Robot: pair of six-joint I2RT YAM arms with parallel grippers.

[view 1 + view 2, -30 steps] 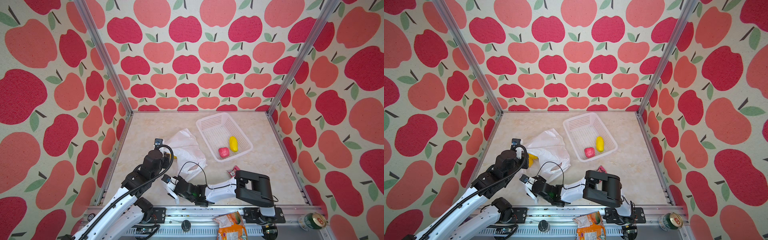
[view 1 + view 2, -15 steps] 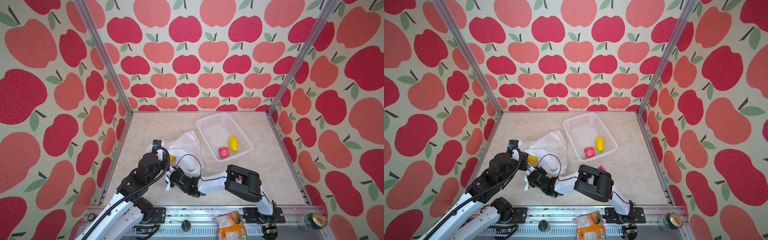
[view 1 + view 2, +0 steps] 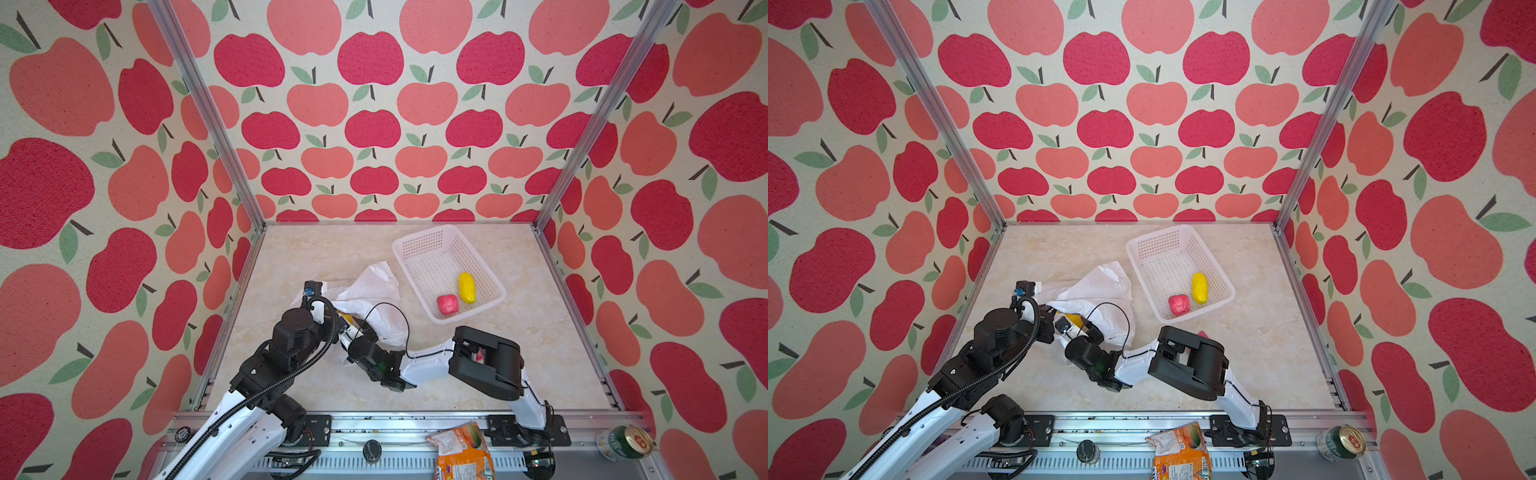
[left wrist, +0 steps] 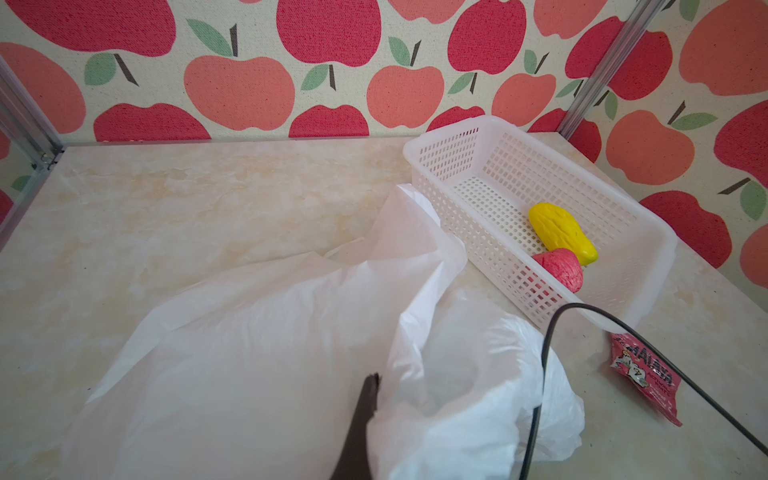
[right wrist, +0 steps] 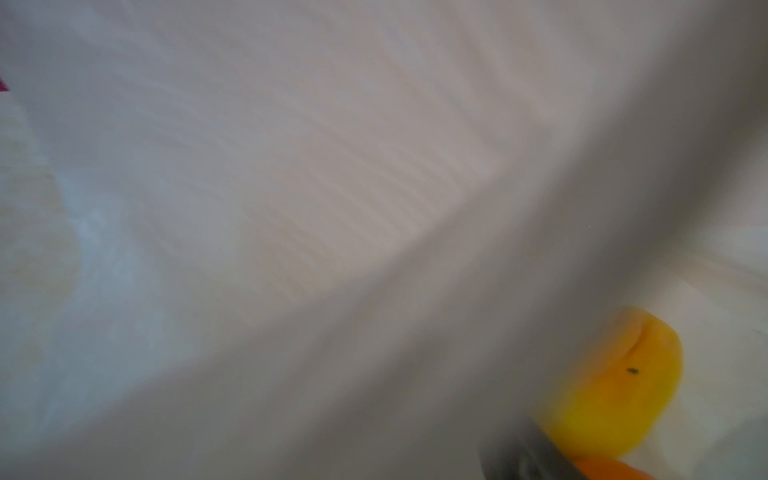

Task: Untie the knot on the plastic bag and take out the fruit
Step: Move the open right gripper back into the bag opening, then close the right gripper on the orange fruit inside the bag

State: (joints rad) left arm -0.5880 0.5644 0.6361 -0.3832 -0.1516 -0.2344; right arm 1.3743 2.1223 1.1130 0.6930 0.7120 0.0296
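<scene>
The white plastic bag (image 3: 374, 286) lies crumpled left of the basket, its mouth facing the arms. The knot is out of view. My left gripper (image 3: 332, 309) is shut on the bag's rim; the left wrist view shows one dark finger (image 4: 365, 411) under the plastic (image 4: 270, 353). My right gripper (image 3: 358, 328) sits at the bag's mouth with its fingers apart. A yellow-orange fruit (image 3: 346, 319) lies just past them, and it shows blurred in the right wrist view (image 5: 615, 386) beside one dark finger (image 5: 528, 461). A yellow fruit (image 3: 466, 287) and a red fruit (image 3: 448, 304) lie in the basket.
The white perforated basket (image 3: 428, 230) stands at the back right, close to the bag. A red snack packet (image 4: 644, 374) lies on the table under my right arm. My right arm's black cable (image 3: 395, 309) loops over the bag. An orange snack bag (image 3: 461, 453) and a can (image 3: 627, 442) sit on the front rail.
My right gripper has moved from near the front edge up to the bag's mouth and has spread its fingers. The bag has bunched up higher. My left gripper has barely moved.
</scene>
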